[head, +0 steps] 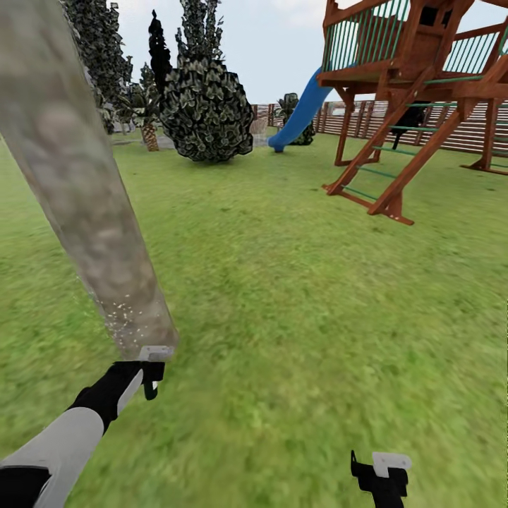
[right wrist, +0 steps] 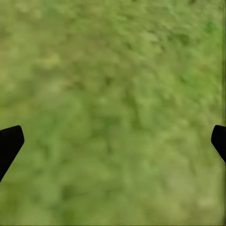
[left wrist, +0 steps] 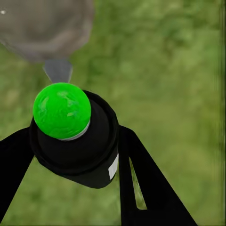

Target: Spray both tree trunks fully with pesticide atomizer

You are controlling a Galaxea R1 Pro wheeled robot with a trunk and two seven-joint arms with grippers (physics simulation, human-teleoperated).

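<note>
The tree trunk rises as a smooth, branchless, mottled beige-grey column, leaning away to the left from its foot in the lawn. Fine white specks dot its lower part just above the base. The pesticide atomizer is a small black bottle whose rounded top shows bright green in the left wrist view. It sits clamped between the two dark fingers of the left claw, top pointing toward the trunk's base, which lies just beyond it. The garden's brown slatted fence runs along the far edge of the grass.
</note>
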